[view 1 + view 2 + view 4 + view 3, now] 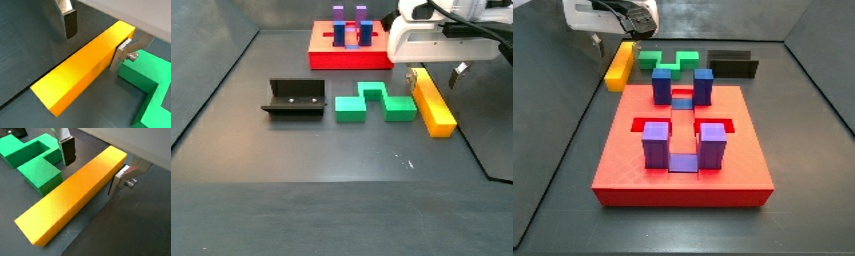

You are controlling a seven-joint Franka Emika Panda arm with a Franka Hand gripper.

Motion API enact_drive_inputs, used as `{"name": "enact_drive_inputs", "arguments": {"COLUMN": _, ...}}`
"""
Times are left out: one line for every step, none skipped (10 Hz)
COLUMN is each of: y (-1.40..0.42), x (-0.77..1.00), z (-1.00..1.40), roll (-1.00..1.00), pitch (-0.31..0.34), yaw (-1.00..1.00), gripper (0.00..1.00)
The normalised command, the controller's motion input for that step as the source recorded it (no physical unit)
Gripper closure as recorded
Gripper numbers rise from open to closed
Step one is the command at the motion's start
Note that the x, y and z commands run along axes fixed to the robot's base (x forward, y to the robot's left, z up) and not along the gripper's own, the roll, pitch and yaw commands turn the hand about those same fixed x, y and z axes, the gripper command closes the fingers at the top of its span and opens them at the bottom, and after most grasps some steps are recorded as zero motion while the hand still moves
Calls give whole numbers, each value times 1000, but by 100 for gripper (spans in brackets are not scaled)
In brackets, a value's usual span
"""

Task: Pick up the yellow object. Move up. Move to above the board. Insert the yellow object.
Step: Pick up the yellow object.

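wrist: hand [95,36] spread apart, straddling one end of the yellow object [83,71]; neither finger touching, nothing clamped.
side: bar lies flat on the floor beside the green block [377,103], well short of the board [683,150].
tip: centre the jaws, then squeeze square across the bar.

bar [70,198] yel-orange | board [680,165] red | posts [656,145] blue/purple | zigzag blk [374,103] green

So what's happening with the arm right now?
The gripper is down at one end of the yellow object, its fingers on either side of it and not yet closed. The bar lies flat on the floor beside the green zigzag block. The board stands apart, the bar not inserted yet.
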Motion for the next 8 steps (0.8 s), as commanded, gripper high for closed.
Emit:
{"name": "enact_drive_inputs", "arguments": {"y": 0, "x": 123, "z": -269, "roll": 0, "pitch": 0, "yaw": 100, "gripper": 0}}
{"name": "enact_drive_inputs", "arguments": {"y": 43, "x": 17, "z": -434, "roll": 0, "pitch": 0, "yaw": 69, "gripper": 0}}
{"name": "enact_drive_inputs", "arguments": {"y": 80, "x": 0, "z": -483, "roll": 0, "pitch": -20, "yaw": 37, "gripper": 0}}
{"name": "enact_drive_inputs", "arguments": {"y": 54, "x": 0, "z": -303, "roll": 0, "pitch": 0, "yaw": 23, "gripper": 0}}
{"name": "enact_drive_inputs", "arguments": {"y": 37, "x": -3, "z": -277, "roll": 0, "pitch": 0, "yaw": 17, "gripper": 0}}
{"name": "enact_drive_inputs", "arguments": {"y": 14, "x": -20, "z": -254, "roll": 0, "pitch": 0, "yaw": 0, "gripper": 0}}
{"name": "enact_drive_inputs", "arguments": {"y": 29, "x": 0, "z": -263, "roll": 0, "pitch": 0, "yaw": 0, "gripper": 0}}
{"name": "enact_drive_inputs", "arguments": {"y": 0, "x": 0, "z": 0, "roll": 19, "pitch": 0, "yaw": 0, "gripper": 0}}
